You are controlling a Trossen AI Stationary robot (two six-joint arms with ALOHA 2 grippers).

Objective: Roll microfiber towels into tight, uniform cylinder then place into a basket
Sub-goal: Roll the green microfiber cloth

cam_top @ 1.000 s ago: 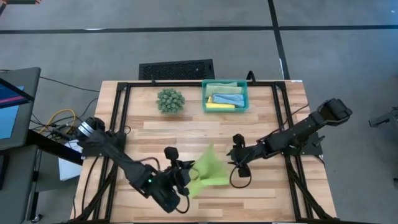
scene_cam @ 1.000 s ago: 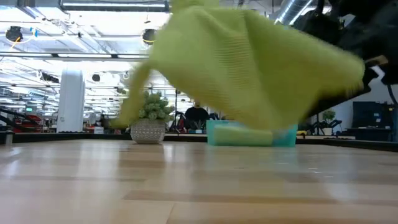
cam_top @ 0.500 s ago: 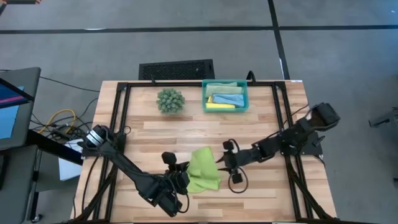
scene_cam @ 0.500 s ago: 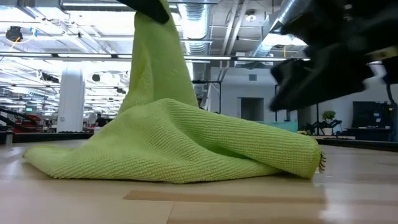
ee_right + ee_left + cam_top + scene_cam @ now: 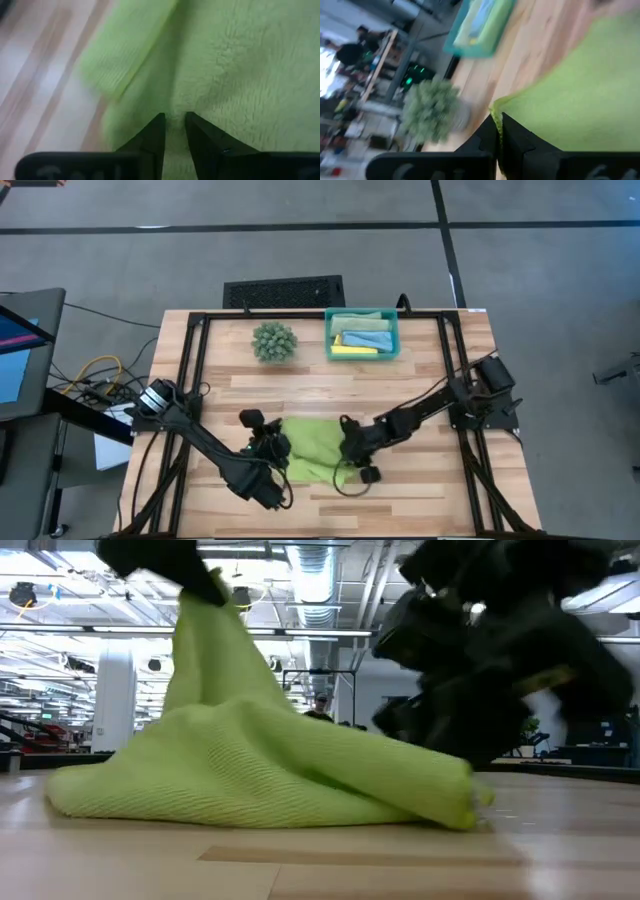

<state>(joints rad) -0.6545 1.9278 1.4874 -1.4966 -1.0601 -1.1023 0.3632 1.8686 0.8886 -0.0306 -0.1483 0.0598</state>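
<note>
Step in hand: spreading the lime towel (image 5: 312, 448) flat on the tabletop (image 5: 420, 395) so that you can roll it; this is a judgement from how the cloth lies.
Towel position: near the front middle of the tabletop, between the 2 arms, partly bunched, with 1 corner lifted on the left side.
Left gripper (image 5: 275, 448): at the towel's left edge; its fingers (image 5: 490, 137) are shut on that lifted corner, as the left wrist view shows.
Right gripper (image 5: 352, 448): low over the towel's right edge; its fingers (image 5: 155, 132) stand a narrow gap apart with the pile of the cloth between the tips. Whether they have hold of it yet, you cannot tell.
Basket (image 5: 392, 348): at the back of the tabletop, well apart from the work; it already holds 3 towels, sage green, light blue and yellow.
Bystander: the plant ball (image 5: 274, 341) stands beside the basket, clear of both arms.
Doing it well: pinch only the top layer at the right edge, then draw the 2 grippers apart evenly so the folds pull out.
Keep low: hold the cloth close to the wood, so it settles square rather than draping.
Risk: an uneven pull may leave a skewed edge and a loose, tapered roll.
</note>
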